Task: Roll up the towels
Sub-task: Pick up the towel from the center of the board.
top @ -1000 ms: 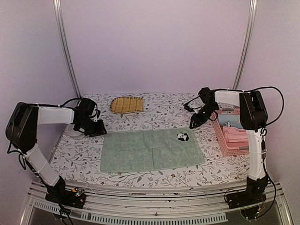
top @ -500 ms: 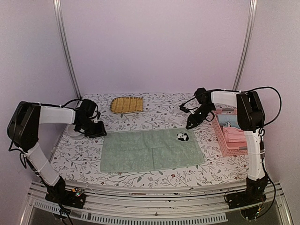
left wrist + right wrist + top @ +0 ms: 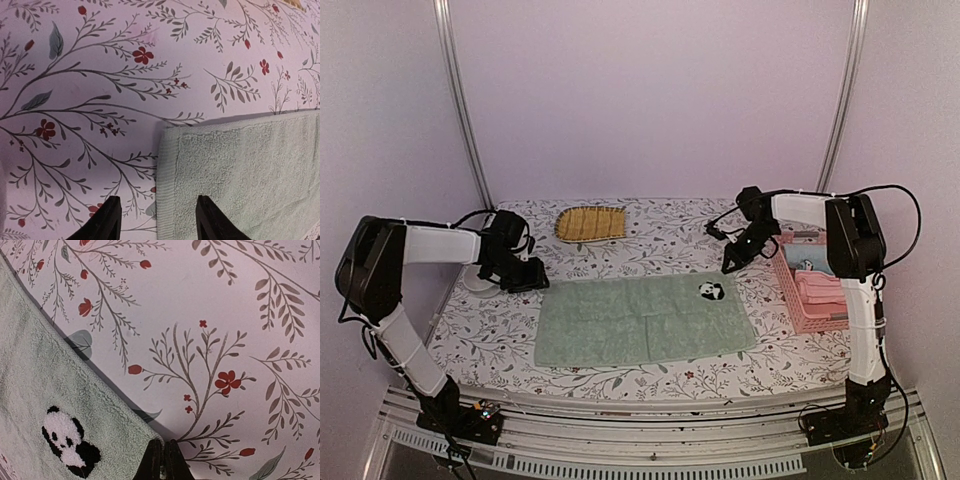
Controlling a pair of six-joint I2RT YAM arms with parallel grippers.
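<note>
A pale sage green towel (image 3: pixel 640 320) with a small panda patch lies flat in the middle of the table. My left gripper (image 3: pixel 525 275) hovers open over its far left corner; in the left wrist view the gripper (image 3: pixel 157 200) straddles the towel's (image 3: pixel 250 175) left hem. My right gripper (image 3: pixel 732 262) is at the far right corner. In the right wrist view the gripper (image 3: pixel 162 442) is pinched shut on the tip of the towel (image 3: pixel 60 405). A pink towel (image 3: pixel 822 288) and a light blue towel (image 3: pixel 810 264) lie folded in a basket at the right.
A pink basket (image 3: pixel 812 325) stands at the right table edge. A yellow-brown ribbed mat (image 3: pixel 590 222) lies at the back centre. A white round object (image 3: pixel 472 282) sits under the left arm. The cloth on the table is floral.
My right gripper moved slightly left and down to the towel's far right corner. The left gripper barely shifted. The towel stays flat.
</note>
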